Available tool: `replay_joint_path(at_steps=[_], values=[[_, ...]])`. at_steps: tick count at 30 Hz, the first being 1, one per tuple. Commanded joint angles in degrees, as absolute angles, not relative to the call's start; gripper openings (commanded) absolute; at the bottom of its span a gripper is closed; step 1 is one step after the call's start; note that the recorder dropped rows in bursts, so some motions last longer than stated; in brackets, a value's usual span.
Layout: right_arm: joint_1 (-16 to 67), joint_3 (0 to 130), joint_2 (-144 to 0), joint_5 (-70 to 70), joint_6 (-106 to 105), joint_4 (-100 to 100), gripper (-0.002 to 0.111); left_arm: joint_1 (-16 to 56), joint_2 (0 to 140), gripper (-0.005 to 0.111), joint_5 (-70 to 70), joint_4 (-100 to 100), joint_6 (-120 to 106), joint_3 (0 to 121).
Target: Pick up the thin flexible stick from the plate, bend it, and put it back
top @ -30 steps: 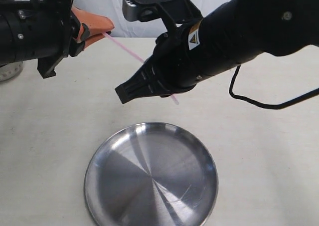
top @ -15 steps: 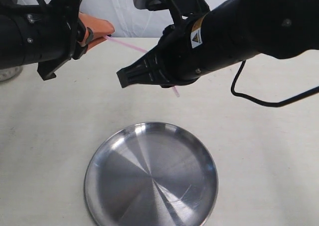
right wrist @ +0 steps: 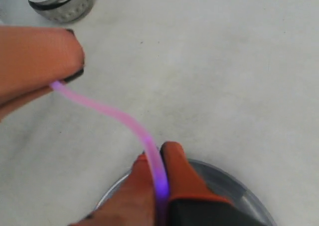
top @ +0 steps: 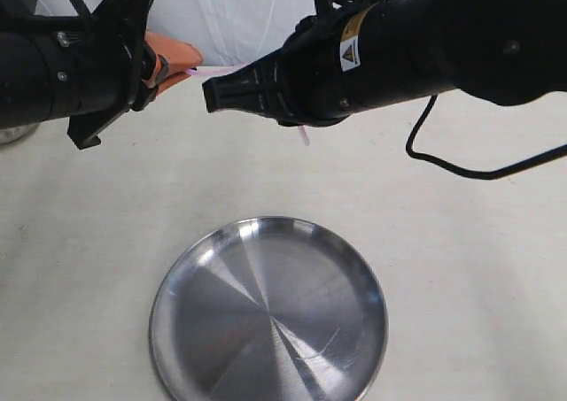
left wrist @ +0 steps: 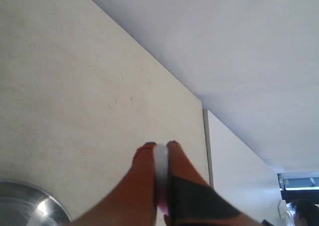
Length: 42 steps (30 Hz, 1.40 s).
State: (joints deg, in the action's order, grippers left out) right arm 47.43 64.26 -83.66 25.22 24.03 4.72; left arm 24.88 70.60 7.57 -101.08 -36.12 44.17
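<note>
- Bench [top: 478,268]: bare pale top that carries the plate. Nothing on it has shifted compared with a second ago.
- Right arm [top: 425,38]: reaches across the middle, above the plate. Right jaws pinch the stick near one end, so I have a second hold to bend against. A second ago this arm pointed down and left. Now it lies almost level and sits higher.
- Left arm [top: 53,65]: held off to the left, clear of the bench. Left jaws are pressed together on the stick's other end and anchor it. This arm is a little lower than before.
- Plate [top: 266,312]: empty and right under the work, so the put-back should be short. Same spot as before.
- Bowl [right wrist: 61,1]: small, dark rim, well apart from the plate and not in use.
- Stick [right wrist: 114,113]: in the air between both jaws, off the plate. The right wrist view shows it bowed in a soft curve. A second ago it ran as a straight slant. The gap between the jaws is now shorter. The free tip [top: 304,135] pokes out below the right arm, higher than before. Bend looks underway, no sharp kink seen.
</note>
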Motion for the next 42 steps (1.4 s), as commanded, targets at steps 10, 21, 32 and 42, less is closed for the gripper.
replay_joint_path(at_steps=[10,21,32,42], values=[[47.3,64.8,-83.6,14.4,30.3,5.9,0.0,26.5,71.7,0.0,15.5,-99.9,-35.9,44.1],[47.3,64.8,-86.1,13.0,35.3,5.9,0.0,26.5,71.7,0.0,15.9,-99.9,-35.6,44.1],[47.3,64.8,-86.6,10.1,38.5,5.9,0.0,26.5,71.7,0.0,14.8,-99.9,-37.9,44.1],[44.0,64.8,-86.6,8.0,40.9,5.3,0.0,26.5,73.2,0.0,16.0,-99.9,-40.6,44.1]])
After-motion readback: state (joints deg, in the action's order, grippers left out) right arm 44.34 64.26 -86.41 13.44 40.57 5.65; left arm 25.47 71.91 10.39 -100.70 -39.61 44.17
